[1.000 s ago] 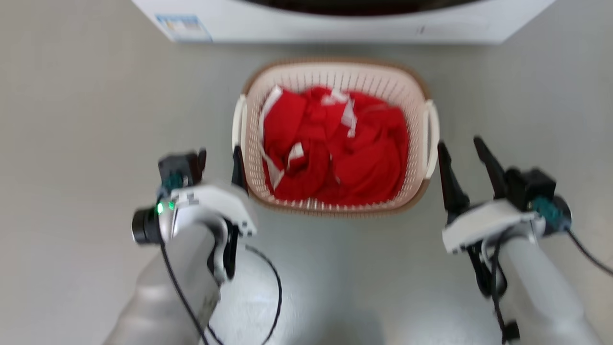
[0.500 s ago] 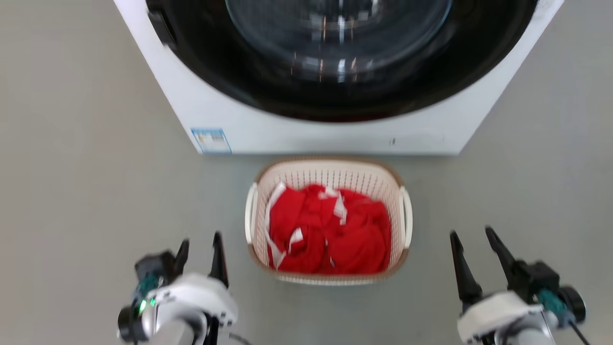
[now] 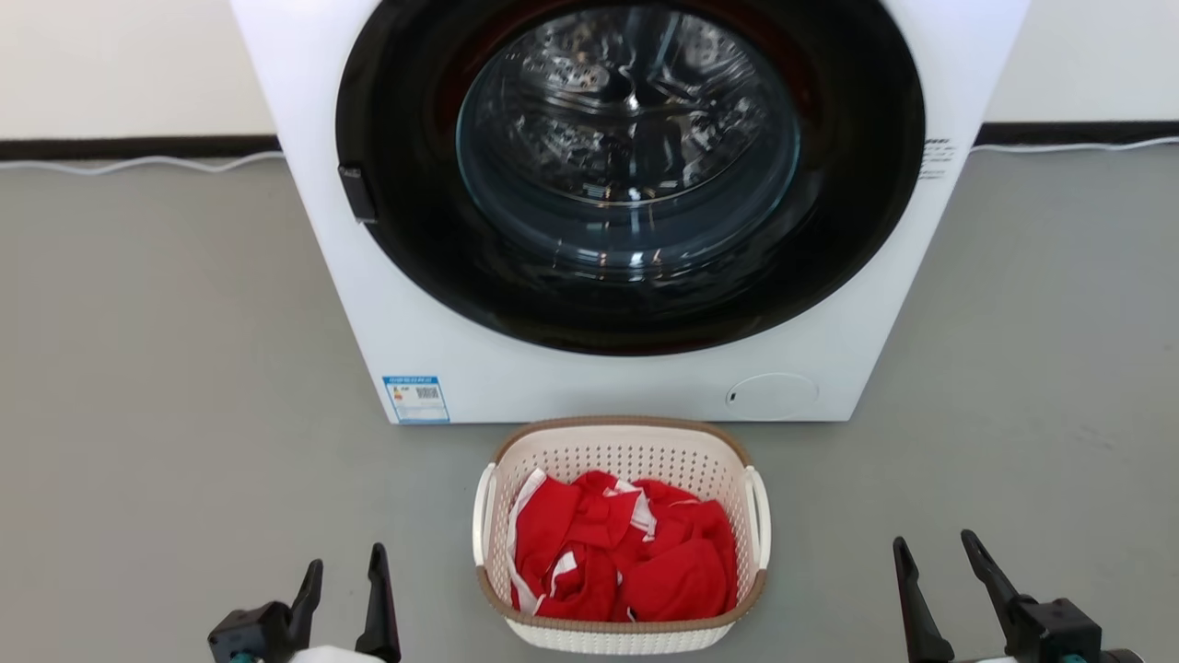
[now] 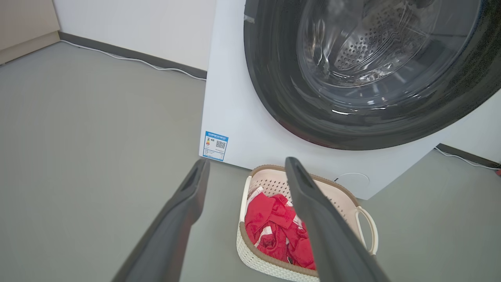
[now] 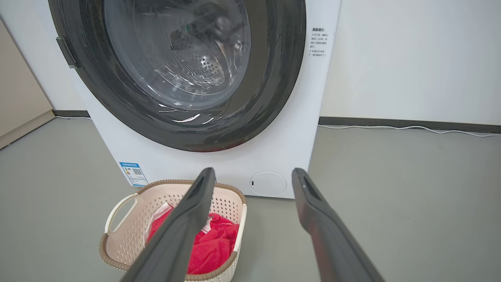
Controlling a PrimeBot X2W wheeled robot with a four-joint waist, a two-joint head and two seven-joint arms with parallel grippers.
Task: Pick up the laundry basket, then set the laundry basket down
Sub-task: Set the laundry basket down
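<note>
The left gripper [image 3: 346,558] is sitting at the bottom edge of the head view, left of centre, its two long dark fingers pointing up the view and standing wide apart with only bare floor between them; the right gripper [image 3: 932,541] is mirroring it at the lower right, fingers likewise spread wide and gripping nothing. Both are hanging above the grey floor [image 3: 138,387]. Between the two, the laundry basket [image 3: 615,426] is resting upright on the floor, nearer to the left gripper than to the right, with a strip of floor showing on either side. It is a cream perforated basket with a brown rim, and its white loop handles, one [image 3: 480,512] facing the left gripper and the other [image 3: 762,516] facing the right, are standing free. A crumpled red garment with white trim [image 3: 645,575] is filling the basket. Just behind the basket, a white front-loading washer [image 3: 553,387] is standing with its round dark door [image 3: 636,304] facing the robot, a small blue label [image 3: 416,399] showing at its lower left corner
</note>
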